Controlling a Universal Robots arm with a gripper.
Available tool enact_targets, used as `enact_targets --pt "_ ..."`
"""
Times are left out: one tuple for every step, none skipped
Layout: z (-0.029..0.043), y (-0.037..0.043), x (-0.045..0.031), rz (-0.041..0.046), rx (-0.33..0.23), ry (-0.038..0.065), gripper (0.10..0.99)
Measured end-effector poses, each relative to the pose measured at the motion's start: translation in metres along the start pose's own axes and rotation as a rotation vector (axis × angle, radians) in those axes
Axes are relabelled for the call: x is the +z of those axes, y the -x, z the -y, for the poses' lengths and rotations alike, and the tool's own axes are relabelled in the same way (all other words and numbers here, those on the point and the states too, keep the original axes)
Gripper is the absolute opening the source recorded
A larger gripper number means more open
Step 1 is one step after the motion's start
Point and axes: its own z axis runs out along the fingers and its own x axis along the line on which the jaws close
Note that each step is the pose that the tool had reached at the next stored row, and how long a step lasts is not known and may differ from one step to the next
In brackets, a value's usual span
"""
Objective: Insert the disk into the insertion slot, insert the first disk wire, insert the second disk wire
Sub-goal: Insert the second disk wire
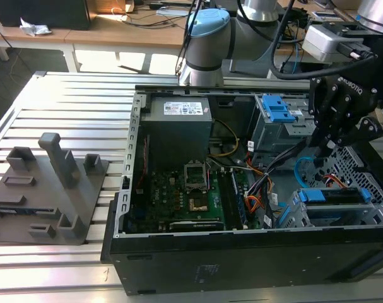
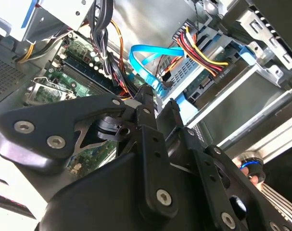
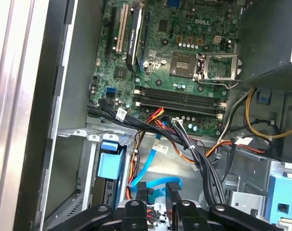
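The disk (image 1: 335,195) sits in the insertion slot (image 1: 293,213) at the near corner of the open computer case (image 1: 178,252), on the exterior view's right, with its blue carrier showing along the top of the perforated cage. The claw (image 1: 322,154) hangs inside the case just beyond the disk on its far side, between the slot and the larger grey bay (image 1: 276,123) with blue latches. In the first wrist view a blue ribbon cable (image 3: 152,161) loops right at the claw's tip. Whether the claw, which stands part open, has hold of it, I cannot tell. A bundle of red, yellow and black wires (image 2: 203,50) runs close by. The motherboard (image 3: 174,57) lies on the case floor, towards the exterior view's left of the claw. The case stands on a slatted metal surface (image 1: 84,107); a grey fixture (image 1: 52,189) rests well apart, on the exterior view's left.
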Motion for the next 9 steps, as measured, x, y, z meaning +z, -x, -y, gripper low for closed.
enact_targets --pt "0.0000 -0.0001 -0.0010 -0.0006 -0.001 0.000 0.302" --pt "0.0000 -0.0001 -0.0010 -0.0003 -0.001 0.000 0.302" --pt "0.0000 -0.0001 -0.0011 -0.0003 -0.001 0.000 0.302" --pt "0.0000 -0.0001 -0.0011 -0.0003 -0.001 0.000 0.302" --pt "-0.0001 -0.0001 -0.0011 -0.0003 -0.001 0.000 0.302" --pt "0.0000 -0.0001 -0.0012 -0.0004 -0.001 0.000 0.302" --pt "0.0000 -0.0001 -0.0011 -0.0005 -0.001 0.000 0.302" --pt "0.0000 0.0000 -0.0007 -0.0006 -0.001 0.000 0.302" --pt "0.0000 0.0000 0.0004 -0.0005 -0.001 0.000 0.302"
